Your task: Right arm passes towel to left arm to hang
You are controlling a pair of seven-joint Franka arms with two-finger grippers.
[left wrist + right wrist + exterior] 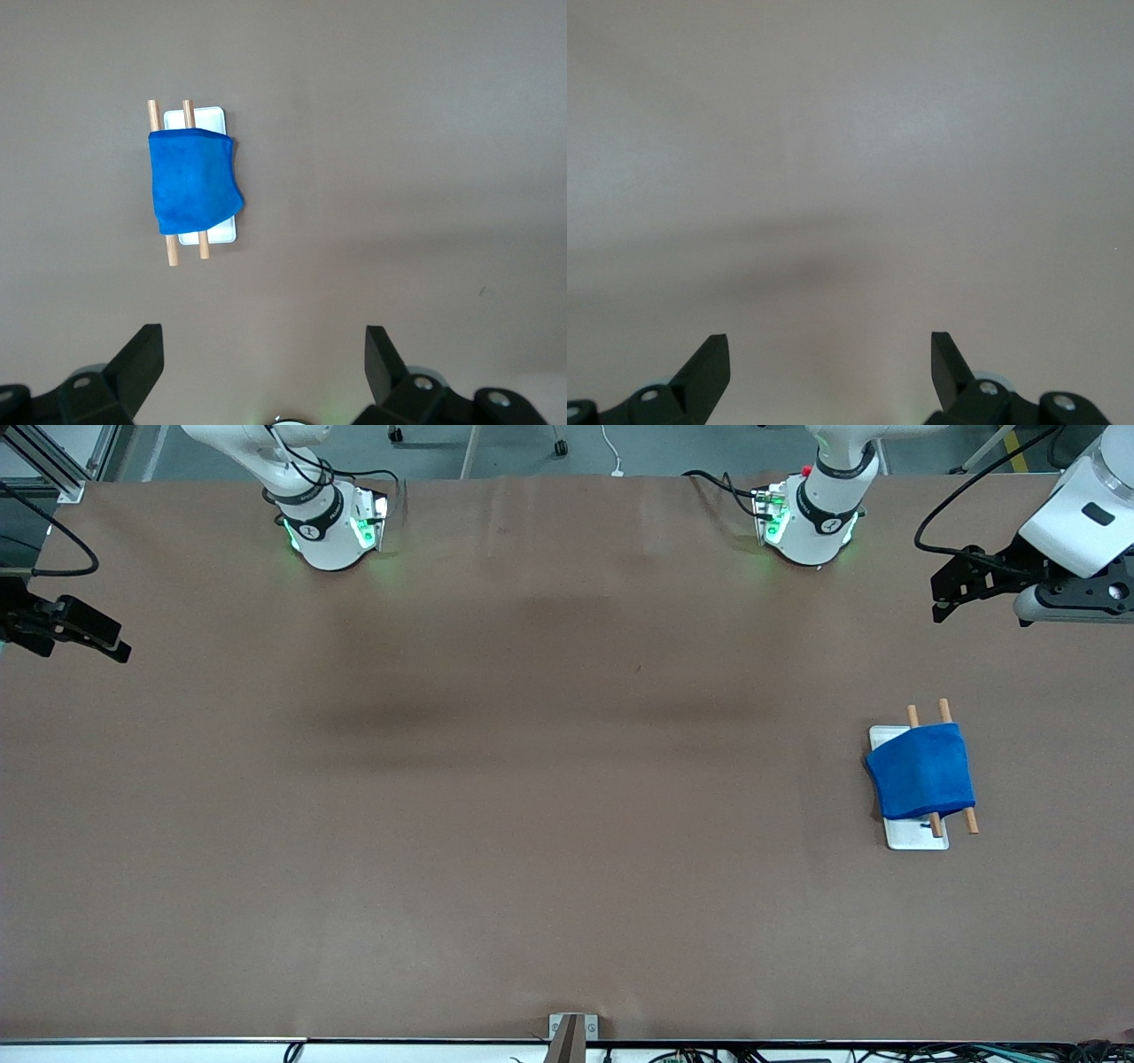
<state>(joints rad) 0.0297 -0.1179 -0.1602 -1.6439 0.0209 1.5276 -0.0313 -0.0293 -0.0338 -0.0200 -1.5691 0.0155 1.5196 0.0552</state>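
The brown worktop (pixel 532 797) fills the front view, and its nearest stretch, along the front camera's edge, is bare. On it, toward the left arm's end, sits a white tray (pixel 917 834) carrying two wooden rods (pixel 944 710). The towel (pixel 921 771) is already draped over both rods, covering most of their length and leaving the rod tips showing at both ends. Its long axis follows the rods, running roughly toward and away from the front camera with a slight slant.

The left claw (pixel 957 589) hangs above the worktop at that same end, fingers spread wide and empty. It is by far the closer of the two to the towel, and nothing stands on the worktop between it and the tray. The right claw (pixel 97 642) waits over the right arm's end, well apart from the towel, likewise spread and holding nothing.

The hanging looks finished.
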